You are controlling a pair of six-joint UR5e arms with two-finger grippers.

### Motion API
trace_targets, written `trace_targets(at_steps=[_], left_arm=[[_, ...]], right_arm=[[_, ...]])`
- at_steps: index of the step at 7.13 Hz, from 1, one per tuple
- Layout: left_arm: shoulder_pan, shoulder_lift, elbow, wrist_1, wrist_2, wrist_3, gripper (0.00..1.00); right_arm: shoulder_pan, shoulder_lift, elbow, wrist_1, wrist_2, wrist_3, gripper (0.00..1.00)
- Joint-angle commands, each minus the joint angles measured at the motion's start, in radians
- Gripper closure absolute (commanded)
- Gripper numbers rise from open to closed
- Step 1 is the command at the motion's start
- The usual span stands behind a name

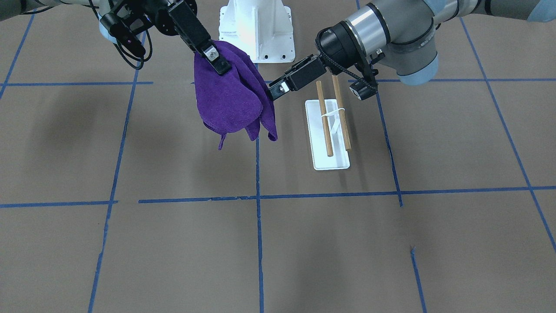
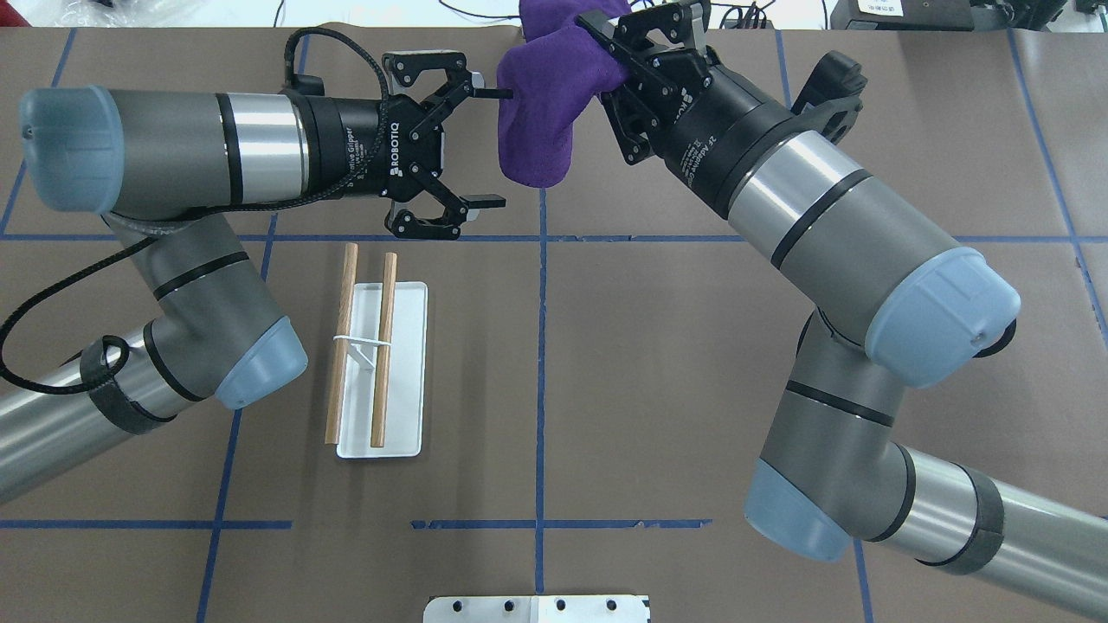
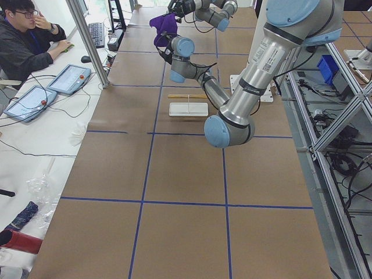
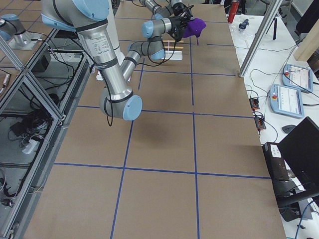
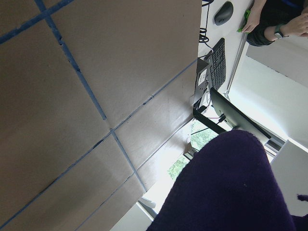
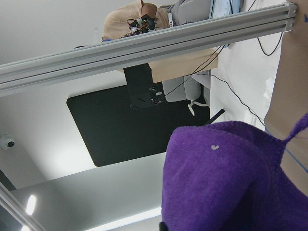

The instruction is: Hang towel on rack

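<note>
The purple towel hangs bunched in the air over the table's middle, a thin loop dangling at its lower edge. My right gripper is shut on its top; its fingers pinch the cloth. My left gripper is open beside the towel on the rack's side, its upper fingertip at the cloth's edge, holding nothing. The rack, a white base with two wooden rods, stands on the table below my left arm. The towel fills part of the left wrist view and the right wrist view.
The white robot base mount stands behind the towel. Blue tape lines cross the brown table. An operator sits at a side desk with tablets, beyond the table's far edge.
</note>
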Motion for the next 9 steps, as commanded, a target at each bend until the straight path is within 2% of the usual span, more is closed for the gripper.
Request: trace_targets(at_steps=[1, 4, 5, 6, 9], left_arm=[[0.008, -0.017, 0.005, 0.002, 0.043, -0.001, 0.0], [0.008, -0.014, 0.006, 0.002, 0.043, 0.002, 0.04], [0.008, -0.014, 0.011, 0.002, 0.043, 0.0, 0.14], [0.008, -0.014, 0.015, 0.002, 0.043, 0.0, 0.37], [0.007, -0.014, 0.016, 0.004, 0.043, -0.001, 0.9]], right_arm=[[-0.001, 0.0, 0.001, 0.0, 0.0, 0.0, 1.0], [-0.002, -0.002, 0.001, 0.001, 0.002, 0.0, 1.0], [-0.002, -0.002, 0.002, 0.001, 0.002, 0.0, 1.0], [-0.002, -0.002, 0.002, 0.001, 0.002, 0.0, 1.0], [-0.002, -0.002, 0.005, 0.001, 0.002, -0.002, 1.0]])
